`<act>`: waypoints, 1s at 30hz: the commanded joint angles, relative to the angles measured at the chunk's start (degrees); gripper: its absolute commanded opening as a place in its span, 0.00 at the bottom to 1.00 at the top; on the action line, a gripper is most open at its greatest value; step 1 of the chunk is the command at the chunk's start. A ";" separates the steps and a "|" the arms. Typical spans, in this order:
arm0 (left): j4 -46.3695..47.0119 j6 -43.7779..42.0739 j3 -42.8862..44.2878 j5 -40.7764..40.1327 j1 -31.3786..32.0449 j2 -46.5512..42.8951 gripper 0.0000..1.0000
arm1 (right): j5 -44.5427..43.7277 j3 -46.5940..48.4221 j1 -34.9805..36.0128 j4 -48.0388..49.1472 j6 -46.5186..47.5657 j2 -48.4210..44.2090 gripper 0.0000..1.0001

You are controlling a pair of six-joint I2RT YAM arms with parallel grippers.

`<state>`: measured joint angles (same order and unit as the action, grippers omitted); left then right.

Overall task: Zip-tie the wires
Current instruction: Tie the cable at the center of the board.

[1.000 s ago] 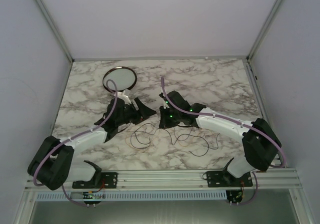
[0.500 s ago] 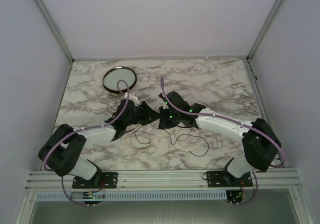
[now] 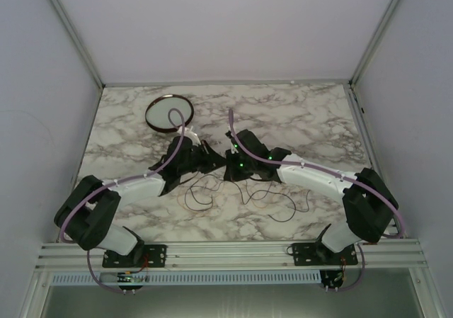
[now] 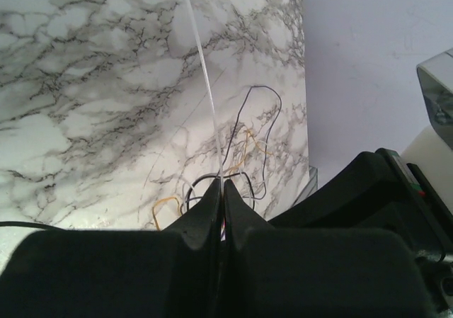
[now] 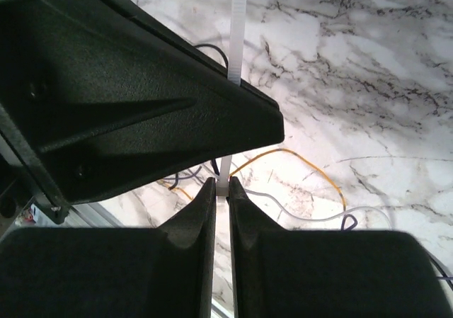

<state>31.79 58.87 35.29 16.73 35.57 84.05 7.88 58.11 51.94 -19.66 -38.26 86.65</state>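
The zip tie [image 5: 238, 20] is a thin white strip held by both grippers over the middle of the table. In the right wrist view my right gripper [image 5: 221, 184] is shut on its lower end, and the strip runs up behind a black finger [image 5: 141, 98] of the left gripper. In the left wrist view my left gripper [image 4: 221, 184] is shut on the zip tie [image 4: 205, 77], which rises edge-on from the jaws. From above, the left gripper [image 3: 214, 163] and right gripper [image 3: 228, 169] nearly touch; the strip itself is hidden there. The wires [image 3: 212, 194] lie in loose loops just below them.
A round dark-rimmed dish [image 3: 170, 112] sits at the back left. More thin wire loops [image 3: 287, 206] spread toward the right arm, and orange and grey strands [image 5: 311, 171] show under the right gripper. Walls bound the marble table [image 3: 304, 112].
The left arm has swung right toward the right gripper and its jaws have closed on the zip tie. The right arm has stayed in place.
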 commanded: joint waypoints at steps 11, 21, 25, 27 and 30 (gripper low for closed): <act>-3.11 -4.44 10.40 1.37 -5.85 2.25 0.00 | -1.23 -2.05 2.43 0.75 -2.63 -1.57 0.06; -3.93 -5.93 10.51 3.29 -6.37 2.06 0.00 | -1.22 -0.21 1.45 1.74 -1.86 -2.42 0.17; -3.63 -6.05 7.97 3.61 -6.35 0.96 0.00 | 0.28 0.25 -0.83 2.47 -1.37 -4.66 0.29; -3.69 -6.18 6.93 3.46 -6.38 0.26 0.00 | 0.90 0.19 -2.17 2.43 -1.02 -6.56 0.33; -4.09 -6.29 6.41 3.88 -6.80 -0.62 0.00 | 0.70 -1.52 -4.52 2.26 0.87 -10.67 0.35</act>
<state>25.80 53.43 42.65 20.47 29.34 85.89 7.60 57.04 50.15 -17.43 -39.33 81.95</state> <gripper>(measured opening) 0.005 0.339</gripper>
